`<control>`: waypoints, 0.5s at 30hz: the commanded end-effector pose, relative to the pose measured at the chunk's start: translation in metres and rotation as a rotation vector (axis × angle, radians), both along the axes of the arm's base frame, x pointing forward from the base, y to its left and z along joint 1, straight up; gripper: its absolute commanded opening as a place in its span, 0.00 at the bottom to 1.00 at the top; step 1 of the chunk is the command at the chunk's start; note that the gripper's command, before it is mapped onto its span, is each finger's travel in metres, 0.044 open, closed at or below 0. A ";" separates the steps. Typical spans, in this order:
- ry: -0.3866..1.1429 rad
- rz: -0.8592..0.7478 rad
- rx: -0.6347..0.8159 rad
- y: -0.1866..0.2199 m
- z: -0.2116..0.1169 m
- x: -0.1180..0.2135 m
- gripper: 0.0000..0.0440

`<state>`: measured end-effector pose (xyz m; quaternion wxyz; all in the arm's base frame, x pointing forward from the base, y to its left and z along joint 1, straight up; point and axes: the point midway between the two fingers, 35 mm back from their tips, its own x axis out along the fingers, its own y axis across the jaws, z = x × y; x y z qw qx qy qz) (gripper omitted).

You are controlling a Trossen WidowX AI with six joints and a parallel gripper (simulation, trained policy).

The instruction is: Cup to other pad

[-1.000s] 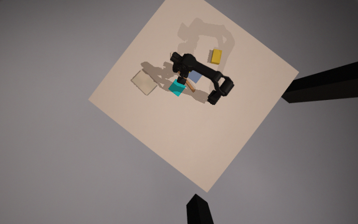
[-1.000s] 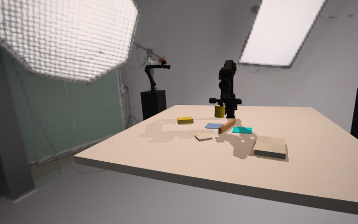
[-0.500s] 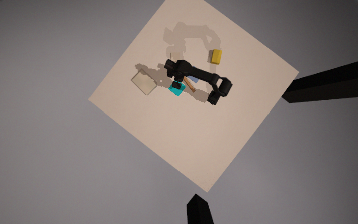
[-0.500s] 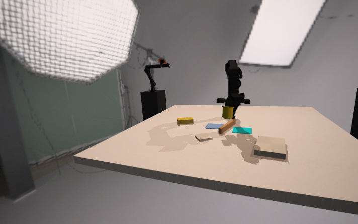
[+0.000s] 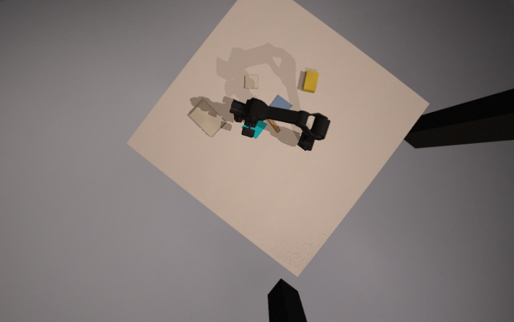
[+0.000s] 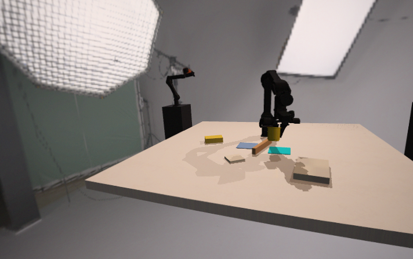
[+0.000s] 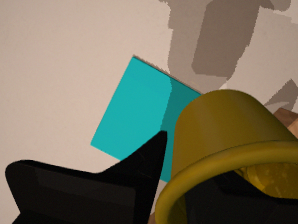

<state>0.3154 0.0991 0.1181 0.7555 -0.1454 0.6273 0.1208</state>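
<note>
presently grips the yellow cup (image 6: 273, 134) (image 7: 225, 122) by its wall with the claw (image 5: 248, 131) (image 6: 278, 129) (image 7: 174, 139), fingers drawn narrow, one inside the rim and the other outside. holds it up off the table (image 5: 242, 182) (image 6: 183, 183) (image 7: 50, 75), near the cyan pad (image 5: 258, 129) (image 6: 279, 150) (image 7: 130, 105), and looks roughly upright in the exterior view. hides the cup under the arm (image 5: 282, 114) (image 6: 267, 97) from above. shows a bit of the inside in the wrist view, too little to tell how the marbles lie. taking sides from the exterior view, has the cyan pad to the right of the brown bar (image 5: 273, 125) (image 6: 261, 147) (image 7: 289, 119) and the blue pad (image 5: 279, 101) (image 6: 247, 146) to the left of it, both flat on the table. shows the yellow block (image 5: 310, 81) (image 6: 213, 139) farther left, well apart from the cup. puts the small beige slab (image 5: 250, 81) (image 6: 234, 158) on the near side of the blue pad, and the large beige slab (image 5: 206, 118) (image 6: 314, 167) nearer still, off to the right. casts dark shadows across both slabs.
</note>
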 end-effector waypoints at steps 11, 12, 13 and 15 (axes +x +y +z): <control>0.011 -0.005 -0.008 0.027 -0.035 -0.015 0.03; 0.014 -0.007 -0.010 0.027 -0.038 -0.017 0.04; 0.014 -0.009 -0.011 0.027 -0.041 -0.018 0.05; 0.014 -0.013 -0.014 0.027 -0.046 -0.019 0.08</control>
